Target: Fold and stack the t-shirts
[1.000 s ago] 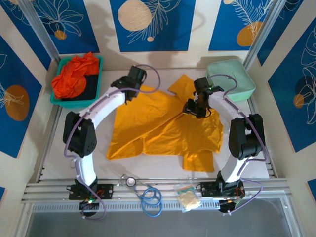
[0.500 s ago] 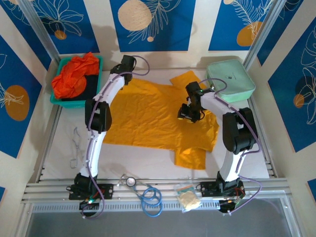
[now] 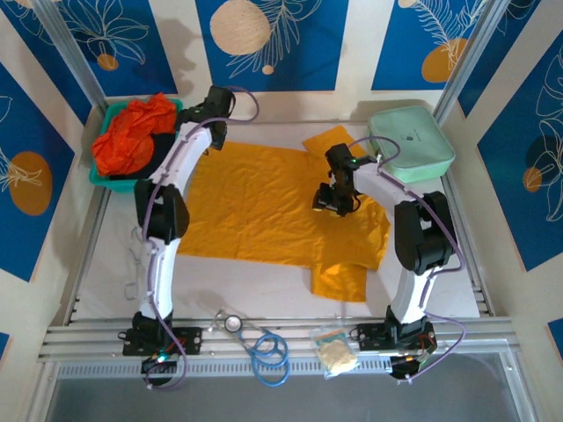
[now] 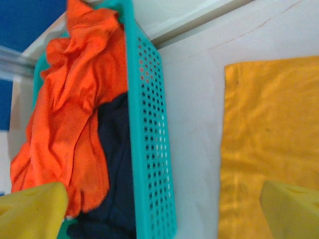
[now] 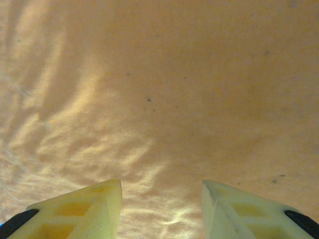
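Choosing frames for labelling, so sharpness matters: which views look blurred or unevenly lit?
Top external: sharp and evenly lit, the mustard t-shirt crisp. Left wrist: teal tray clear, left gripper tips blurred at the bottom corners. Right wrist: its cloth soft, with bright patches near the right gripper.

No legible text, apparently.

Matt creased yellow cloth tee [image 3: 255,207], perforated teal plastic tray [image 4: 149,149]

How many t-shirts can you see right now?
3 distinct: the yellow t-shirt lies flat on the table; a red-orange and a dark navy t-shirt sit heaped in the teal tray, possibly hiding more.
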